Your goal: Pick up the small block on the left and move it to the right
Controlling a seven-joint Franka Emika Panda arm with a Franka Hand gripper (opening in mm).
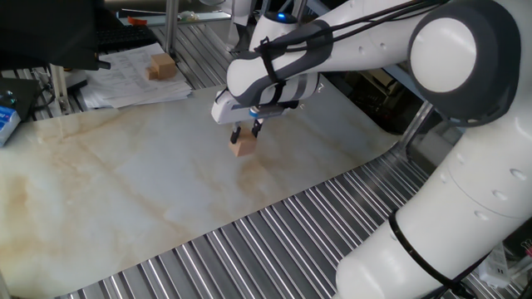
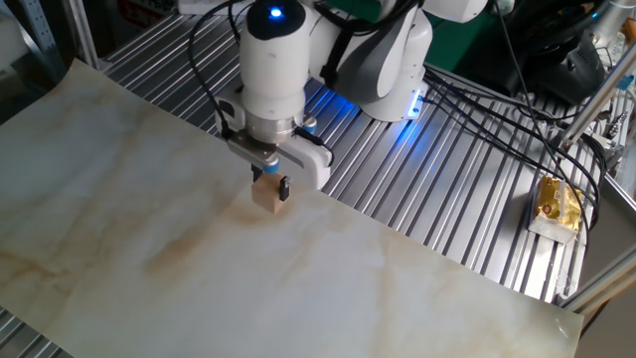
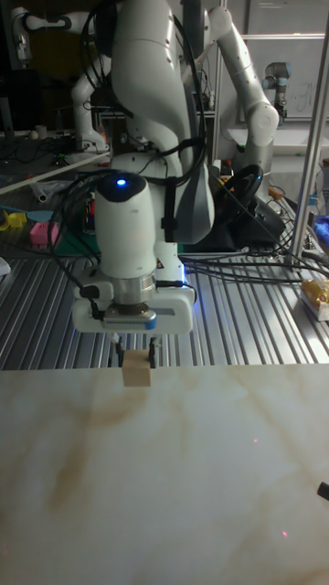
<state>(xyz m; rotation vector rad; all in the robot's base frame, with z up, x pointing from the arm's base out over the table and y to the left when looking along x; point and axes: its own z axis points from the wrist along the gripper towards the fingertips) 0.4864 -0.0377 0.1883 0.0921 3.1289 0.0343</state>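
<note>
The small block (image 1: 243,148) is a plain light-tan wooden cube, and my gripper (image 1: 247,134) is shut on its top. It hangs well above the marbled board (image 1: 125,183), with its shadow on the board beneath it. In the other fixed view the small block (image 2: 265,198) sits under the gripper (image 2: 270,185) near the board's far edge. The tall fixed view has the small block (image 3: 137,369) pinched between the dark fingertips of the gripper (image 3: 136,357), just past the board's back edge line.
A larger tan wooden block (image 1: 161,67) rests on a stack of papers (image 1: 133,79) at the back left. A blue box (image 1: 7,121) lies at the left edge. A yellow packet (image 2: 556,203) and cables (image 2: 497,129) lie on the ribbed metal table (image 2: 447,199).
</note>
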